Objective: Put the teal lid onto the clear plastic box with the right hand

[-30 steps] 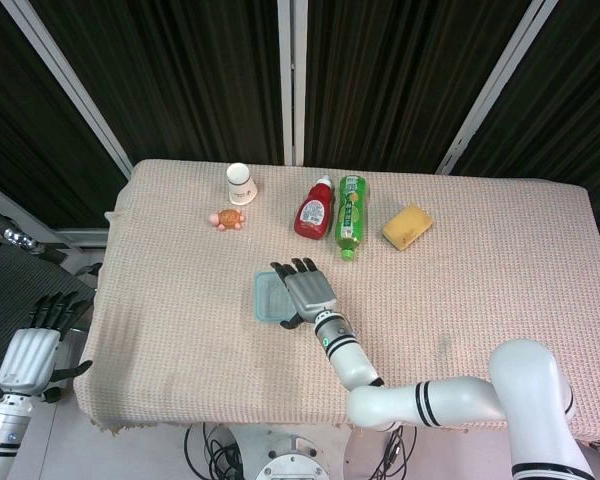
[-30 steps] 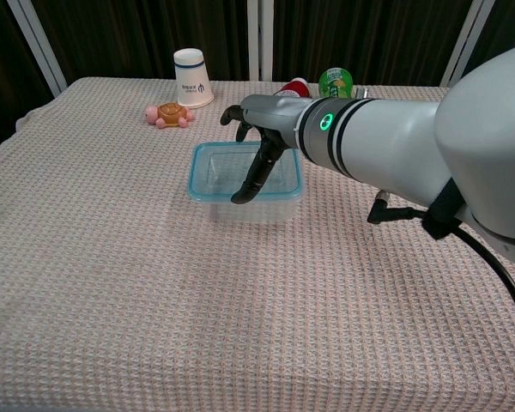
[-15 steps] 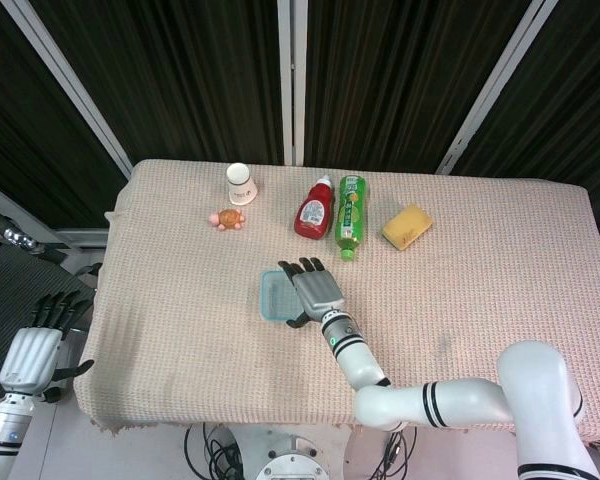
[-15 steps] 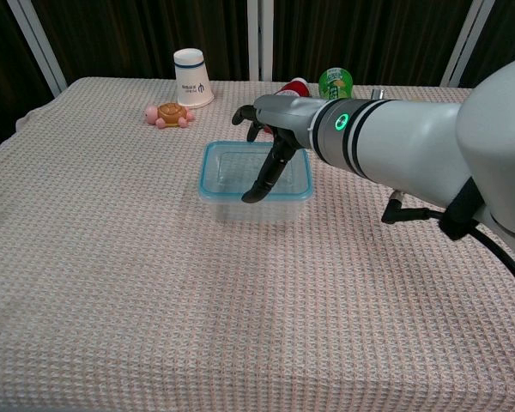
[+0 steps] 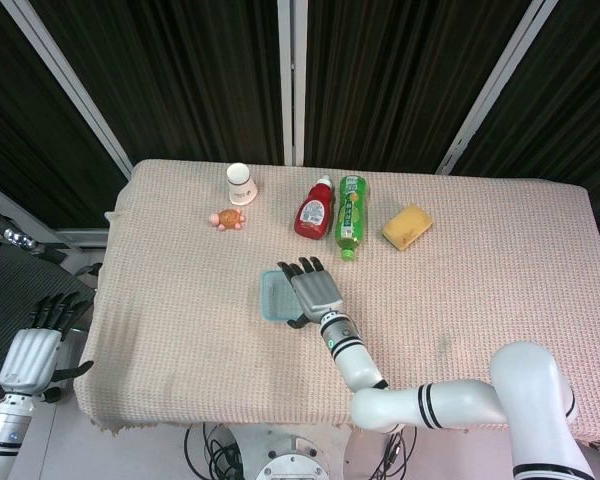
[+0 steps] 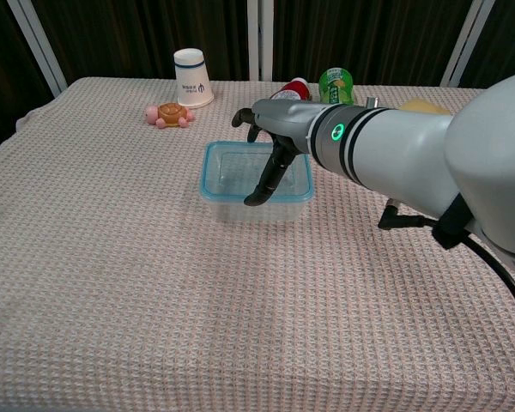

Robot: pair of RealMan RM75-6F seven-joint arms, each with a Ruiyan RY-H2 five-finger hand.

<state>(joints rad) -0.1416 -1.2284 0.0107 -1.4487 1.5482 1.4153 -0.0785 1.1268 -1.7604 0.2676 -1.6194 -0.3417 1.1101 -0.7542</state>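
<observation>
The clear plastic box (image 6: 239,206) stands at the middle of the table, and the teal lid (image 6: 230,165) lies on top of it, its teal rim running round the box's edge. My right hand (image 6: 275,130) lies over the right part of the lid (image 5: 272,297), fingers stretched across the top. Its thumb (image 6: 263,184) hooks down over the near edge. From the head view the right hand (image 5: 315,290) covers the lid's right half. My left hand (image 5: 38,345) hangs off the table's left front corner, fingers apart, holding nothing.
Along the far side stand an upside-down paper cup (image 5: 240,184), a small turtle toy (image 5: 228,217), a red sauce bottle (image 5: 314,208), a lying green bottle (image 5: 351,215) and a yellow sponge (image 5: 407,226). A woven cloth (image 6: 154,309) covers the table.
Box and lid slid a little to the right together with my right hand between one second and half a second ago. Since then they have barely moved. The left hand stayed still.
</observation>
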